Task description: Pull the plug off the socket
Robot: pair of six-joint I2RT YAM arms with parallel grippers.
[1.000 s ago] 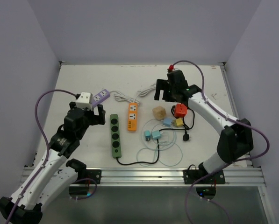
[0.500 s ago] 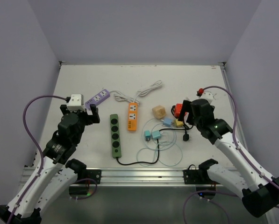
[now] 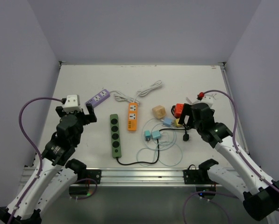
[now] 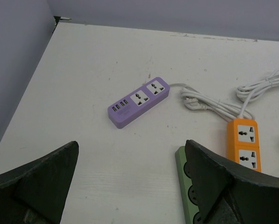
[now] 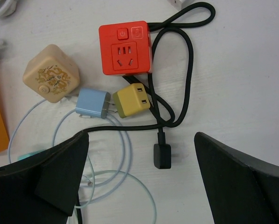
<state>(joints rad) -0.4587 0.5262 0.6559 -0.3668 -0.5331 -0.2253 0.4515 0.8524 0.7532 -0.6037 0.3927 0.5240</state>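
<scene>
A blue plug is pushed by its prongs into a yellow cube socket; the pair lies on the white table just below a red cube socket. The red cube's black cord loops round to a loose black plug. My right gripper is open and empty, hovering above the black plug, just short of the blue and yellow pair. In the top view the pair shows as blue and yellow beside the right gripper. My left gripper is open and empty at the left.
A green power strip, an orange strip with a white cable, a purple strip, a tan cube, two teal adapters and thin pale cable loops lie mid-table. Walls enclose three sides.
My right arm has swung back from the far side to the near right and now hovers by the red cube and black plug. My left arm has shifted slightly left. The plugs have not moved.
</scene>
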